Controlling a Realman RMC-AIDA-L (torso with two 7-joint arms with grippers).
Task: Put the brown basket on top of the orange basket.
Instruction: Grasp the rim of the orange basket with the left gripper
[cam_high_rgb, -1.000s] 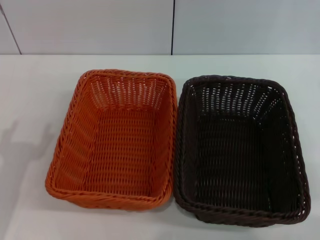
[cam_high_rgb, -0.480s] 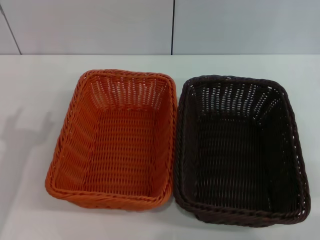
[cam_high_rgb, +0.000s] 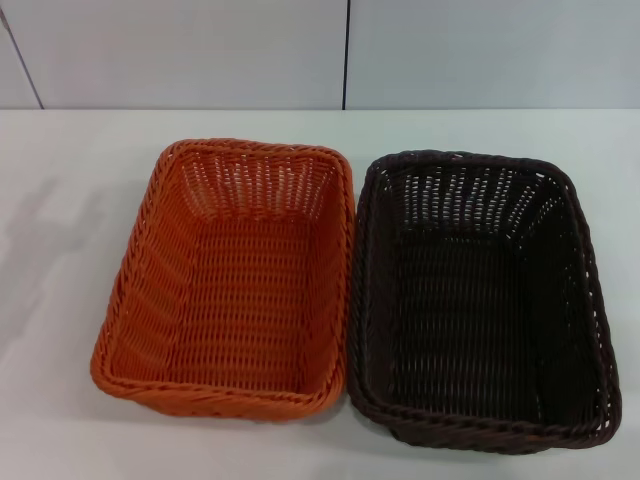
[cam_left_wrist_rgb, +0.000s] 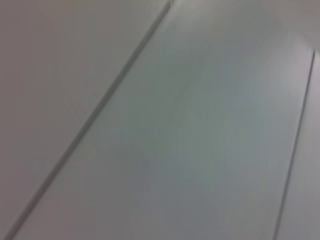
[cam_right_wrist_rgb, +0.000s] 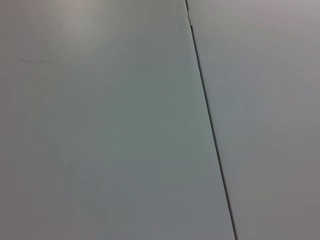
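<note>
Wicker baskets side by side, no gripper in sight.

Fingers of either arm: cannot tell, neither gripper shows; both wrist views face only blank wall panels. Brown basket (cam_high_rgb: 482, 300) sits upright on the white table (cam_high_rgb: 60, 160), its long rim touching the orange basket (cam_high_rgb: 232, 278) on its left. Faint arm shadow at table's left has shifted since a second ago; baskets unmoved. Stacking not yet begun.

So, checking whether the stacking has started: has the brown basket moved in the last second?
No. The brown basket sits where it was, its rim still against the orange basket.
</note>
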